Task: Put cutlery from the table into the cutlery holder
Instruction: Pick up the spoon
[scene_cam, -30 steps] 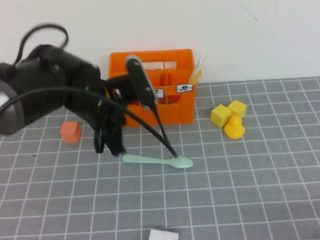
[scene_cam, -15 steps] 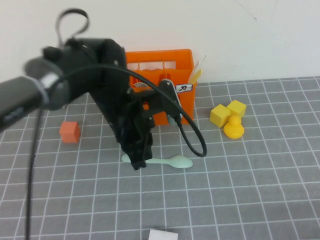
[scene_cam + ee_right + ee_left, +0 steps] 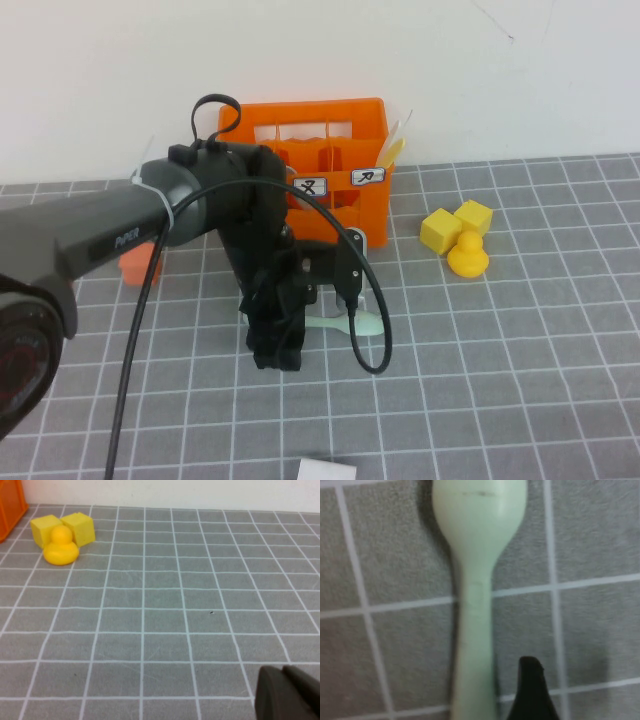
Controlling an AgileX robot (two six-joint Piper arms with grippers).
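The mint-green spoon (image 3: 345, 325) lies flat on the grey grid table (image 3: 500, 380) in front of the orange cutlery holder (image 3: 320, 150). My left gripper (image 3: 275, 348) points down over the spoon's handle end and hides it. In the left wrist view the spoon (image 3: 475, 595) fills the frame, and one black fingertip (image 3: 532, 685) stands close beside the handle. The gripper is open and holds nothing. My right gripper (image 3: 289, 695) is shut and empty, high over bare table, outside the high view. The grey-blue fork and the pink spoon are out of view.
Two yellow cubes (image 3: 455, 222) and a yellow duck (image 3: 467, 255) sit right of the holder. A small orange cube (image 3: 133, 262) is partly hidden behind my left arm. Pale sticks (image 3: 396, 143) lean in the holder's right compartment. A white object (image 3: 326, 468) lies at the front edge.
My left arm has swung from the left to over the spoon and dropped lower. Its gripper now covers the handle end. The spoon has not moved.
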